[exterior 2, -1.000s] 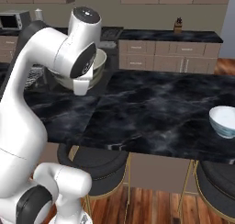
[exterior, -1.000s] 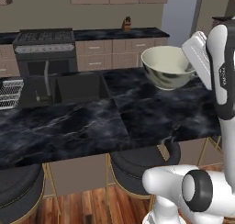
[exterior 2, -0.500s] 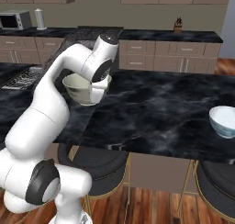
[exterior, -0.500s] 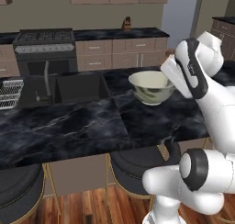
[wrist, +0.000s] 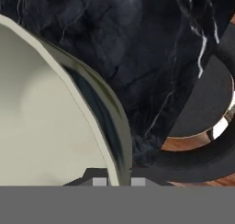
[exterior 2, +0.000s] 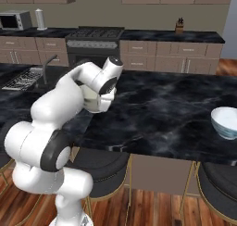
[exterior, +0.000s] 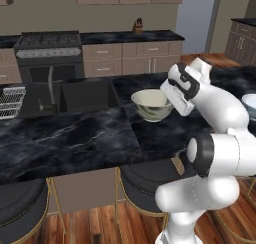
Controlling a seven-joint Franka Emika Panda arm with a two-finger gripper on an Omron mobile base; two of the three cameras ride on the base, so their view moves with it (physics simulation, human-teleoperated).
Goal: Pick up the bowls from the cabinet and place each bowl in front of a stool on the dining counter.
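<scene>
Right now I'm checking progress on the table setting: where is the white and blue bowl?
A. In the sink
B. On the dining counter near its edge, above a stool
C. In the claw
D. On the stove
B: the white and blue bowl sits on the dining counter above a stool, while the claw holds the cream bowl.

We lose the cream bowl [exterior 2: 92,100] mostly behind the arm, left of centre | white bowl [exterior: 250,104] cut by right edge | stool [wrist: 202,108] partly under the counter [wrist: 137,44], right side.
</scene>
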